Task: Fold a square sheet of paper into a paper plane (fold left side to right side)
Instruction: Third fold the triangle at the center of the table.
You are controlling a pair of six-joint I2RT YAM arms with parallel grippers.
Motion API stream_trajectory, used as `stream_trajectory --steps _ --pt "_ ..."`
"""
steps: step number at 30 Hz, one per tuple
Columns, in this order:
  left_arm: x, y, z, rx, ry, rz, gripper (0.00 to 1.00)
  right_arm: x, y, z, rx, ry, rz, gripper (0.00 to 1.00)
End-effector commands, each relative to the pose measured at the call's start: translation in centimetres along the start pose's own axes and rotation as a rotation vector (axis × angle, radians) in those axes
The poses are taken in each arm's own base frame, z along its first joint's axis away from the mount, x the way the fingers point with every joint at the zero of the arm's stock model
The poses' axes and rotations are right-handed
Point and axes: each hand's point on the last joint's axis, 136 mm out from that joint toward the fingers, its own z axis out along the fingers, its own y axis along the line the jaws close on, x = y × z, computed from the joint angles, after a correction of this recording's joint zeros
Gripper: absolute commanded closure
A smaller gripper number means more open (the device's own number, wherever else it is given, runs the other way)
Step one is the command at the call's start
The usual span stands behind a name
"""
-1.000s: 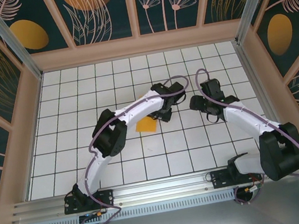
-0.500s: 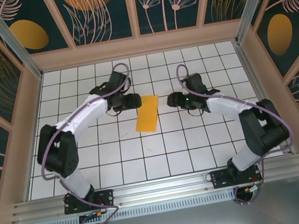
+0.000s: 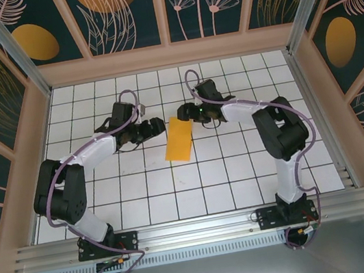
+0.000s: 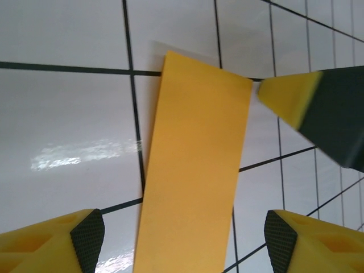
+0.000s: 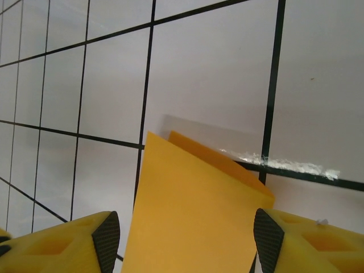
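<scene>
The square sheet of paper (image 3: 178, 141) lies on the white grid table, folded in half into a narrow orange-yellow rectangle, with no paper plane shape to it. My left gripper (image 3: 157, 126) hovers open just left of its far end. In the left wrist view the sheet (image 4: 196, 170) runs up between the two pads (image 4: 88, 239), untouched. My right gripper (image 3: 182, 113) stands open at the far end. In the right wrist view the sheet (image 5: 193, 216) shows two layers, the upper one slightly offset from the lower. One right finger (image 4: 290, 98) sits beside the sheet's far corner.
The gridded table (image 3: 108, 196) is boxed in by a raised tan wooden frame (image 3: 169, 55) and dark floral wall panels. Both arms arch in from the near edge, the left arm (image 3: 71, 182) and the right arm (image 3: 282, 134).
The left arm swung from over the sheet to its left side and its gripper opened. The right gripper moved left to the sheet's far end. The sheet now lies uncovered as a long rectangle.
</scene>
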Motion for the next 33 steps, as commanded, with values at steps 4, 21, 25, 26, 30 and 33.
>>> stream_trajectory --steps 4,21,25,26,30,33 --pt "0.3 -0.2 0.8 0.049 0.015 -0.009 0.23 0.2 0.3 1.3 -0.009 0.036 -0.022 0.33" --pt "2.1 0.3 3.7 0.108 0.144 -0.053 0.29 2.7 -3.9 3.3 0.127 0.127 -0.063 0.4" --pt "2.2 0.5 4.4 0.108 0.161 -0.063 0.29 2.8 -3.9 3.4 0.115 0.131 -0.067 0.41" --pt "2.3 0.6 4.6 0.11 0.168 -0.066 0.29 2.7 -3.8 3.4 0.112 0.13 -0.068 0.41" --pt "2.7 0.6 5.3 0.13 0.19 -0.078 0.3 2.8 -3.6 3.5 0.103 0.132 -0.068 0.41" --pt "2.8 0.6 5.6 0.131 0.198 -0.08 0.33 2.8 -3.5 3.5 0.098 0.131 -0.066 0.41"
